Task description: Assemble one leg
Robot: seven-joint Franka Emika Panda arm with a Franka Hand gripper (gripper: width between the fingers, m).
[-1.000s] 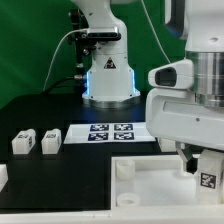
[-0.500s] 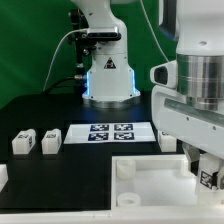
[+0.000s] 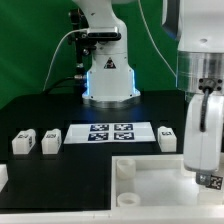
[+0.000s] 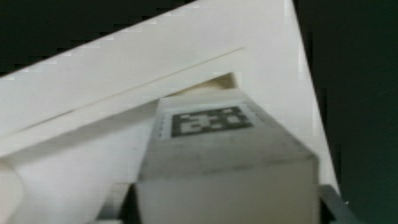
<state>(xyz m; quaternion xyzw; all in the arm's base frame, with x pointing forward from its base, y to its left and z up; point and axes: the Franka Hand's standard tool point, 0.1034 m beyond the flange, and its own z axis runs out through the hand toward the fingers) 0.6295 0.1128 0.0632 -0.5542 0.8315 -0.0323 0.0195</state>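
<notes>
Between the hand's (image 3: 209, 178) fingers sits the leg (image 4: 222, 150), tag showing.

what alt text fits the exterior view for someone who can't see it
A white robot arm's gripper reaches down at the exterior view's right over a large white square tray-like piece. Three small white tagged block-shaped legs sit beside the flat white marker board on the black table.
</notes>
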